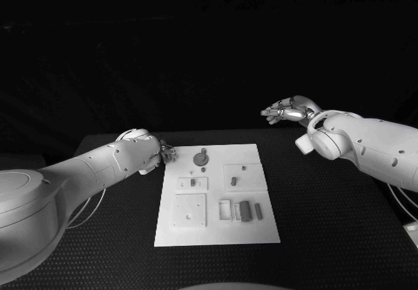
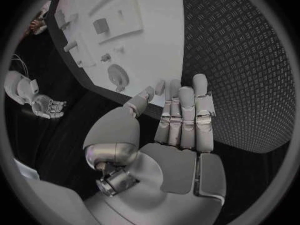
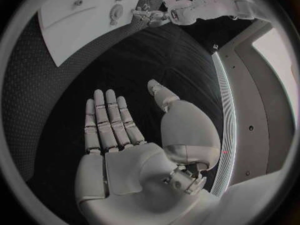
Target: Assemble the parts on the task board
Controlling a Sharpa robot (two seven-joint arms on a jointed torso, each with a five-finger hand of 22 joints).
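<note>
Lying in the middle of the black table (image 1: 331, 211), the white task board (image 1: 218, 235) carries the small grey parts (image 1: 244, 210) spread over its surface: a round piece with a short stem (image 1: 201, 158) sits near the far edge, a small dark upright piece (image 1: 234, 180) stands toward the right of the middle, a square flat plate (image 1: 189, 211) lies in the near left area, and a few short bars lie side by side just to its right. The left hand (image 1: 165, 152) is at the board's far left corner, beside the round piece; in the left wrist view its fingers (image 2: 186, 117) are bent and held loosely side by side with the thumb tip close to the index fingertip, the palm empty, the fingertips reaching over the board's edge (image 2: 156, 60) without gripping any part. The right hand (image 1: 286, 110) hangs well away from the board, beyond the table's far right side, above the dark background; its fingers (image 3: 107, 117) are stretched out flat and slightly apart, thumb out to the side, with nothing in the palm.
</note>
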